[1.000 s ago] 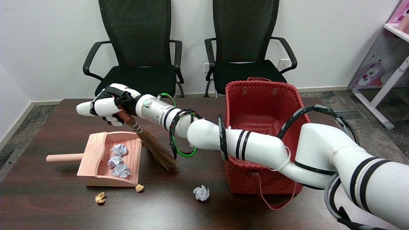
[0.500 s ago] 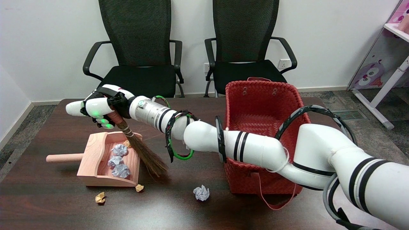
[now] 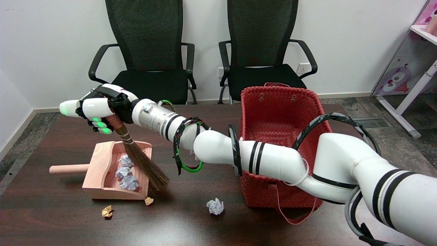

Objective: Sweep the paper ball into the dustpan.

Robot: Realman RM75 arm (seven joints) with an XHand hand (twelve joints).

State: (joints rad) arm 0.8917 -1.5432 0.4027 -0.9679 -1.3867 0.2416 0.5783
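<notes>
Head view: the right robot hand [image 3: 97, 111] grips the broom [image 3: 138, 157] by its handle top. The broom's long axis slopes from the hand at upper left down to the bristle tips at lower right, which lie at the dustpan's right wall. The dustpan [image 3: 102, 186] lies on the desk [image 3: 51, 222], handle pointing left, with white paper balls inside. One white paper ball [image 3: 215, 206] lies on the desk, apart from the dustpan, beside the red basket [image 3: 252, 102]. Two small tan scraps [image 3: 107, 211] lie at the dustpan's near edge.
</notes>
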